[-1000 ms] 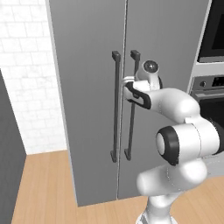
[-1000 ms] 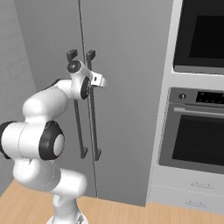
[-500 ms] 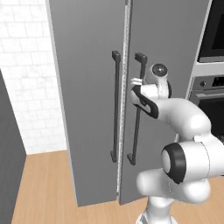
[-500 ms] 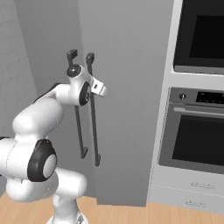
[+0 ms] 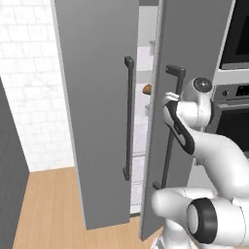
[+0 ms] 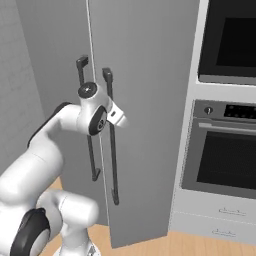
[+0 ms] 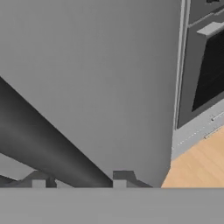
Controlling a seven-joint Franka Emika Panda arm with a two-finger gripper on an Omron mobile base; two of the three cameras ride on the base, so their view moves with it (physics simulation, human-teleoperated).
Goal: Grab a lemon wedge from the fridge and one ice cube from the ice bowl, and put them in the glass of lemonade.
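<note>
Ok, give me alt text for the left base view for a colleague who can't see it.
The white arm's gripper is at the dark bar handle of the fridge's right door, which stands ajar, showing white shelves. A black wall oven sits to the right.

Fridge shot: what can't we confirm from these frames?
- Lemon wedge: fridge doors open only a gap in the left base view, hiding most shelves; a small orange-brown item peeks out, too small to identify.
- Gripper grip on the handle: hand view's bottom edge cuts the tips.

Through the gap between my fridge (image 5: 97, 97) doors I see its white shelves (image 5: 146, 104), with a small brown roundish lump (image 5: 147, 89) sitting on one, and the wooden floor (image 5: 53, 209) below.
</note>
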